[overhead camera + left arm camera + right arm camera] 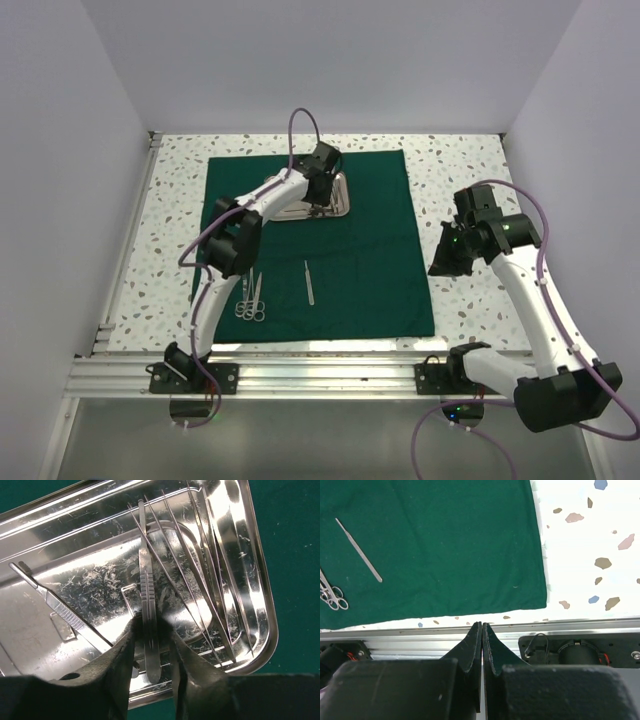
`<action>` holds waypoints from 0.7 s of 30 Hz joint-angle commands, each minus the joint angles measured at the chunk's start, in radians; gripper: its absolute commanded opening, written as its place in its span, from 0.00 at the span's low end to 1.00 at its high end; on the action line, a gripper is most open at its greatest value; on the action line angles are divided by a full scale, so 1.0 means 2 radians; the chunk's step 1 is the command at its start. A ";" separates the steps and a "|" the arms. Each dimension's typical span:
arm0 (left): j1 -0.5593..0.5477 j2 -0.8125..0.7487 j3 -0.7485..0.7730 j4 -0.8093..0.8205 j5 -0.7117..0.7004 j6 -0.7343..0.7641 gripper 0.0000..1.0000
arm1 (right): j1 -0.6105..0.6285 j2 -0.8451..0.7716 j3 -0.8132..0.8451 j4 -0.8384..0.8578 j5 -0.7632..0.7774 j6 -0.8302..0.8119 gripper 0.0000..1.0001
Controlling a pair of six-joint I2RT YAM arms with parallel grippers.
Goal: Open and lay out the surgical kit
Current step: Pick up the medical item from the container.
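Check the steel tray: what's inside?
The steel tray holds a ribbed handle straddled by the left gripper, a second handle beside it, and slim tweezers. Its fingers cover part of the second handle.

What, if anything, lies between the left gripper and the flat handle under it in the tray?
Nothing visible. The left gripper is open, and its fingers straddle the flat handle in the tray. The tweezers lie beside it, outside the gap.
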 commanded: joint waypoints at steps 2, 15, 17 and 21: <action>0.007 0.018 -0.068 -0.022 0.008 -0.006 0.32 | -0.002 0.005 0.014 -0.003 0.000 -0.004 0.00; 0.008 -0.032 -0.199 -0.019 0.058 -0.039 0.23 | -0.004 0.015 0.009 0.012 -0.008 -0.001 0.00; 0.008 -0.032 -0.203 -0.019 0.064 -0.040 0.23 | -0.004 0.018 0.007 0.016 -0.012 0.000 0.00; 0.008 -0.024 -0.194 -0.011 0.064 -0.033 0.23 | -0.004 0.020 0.002 0.023 -0.018 0.002 0.00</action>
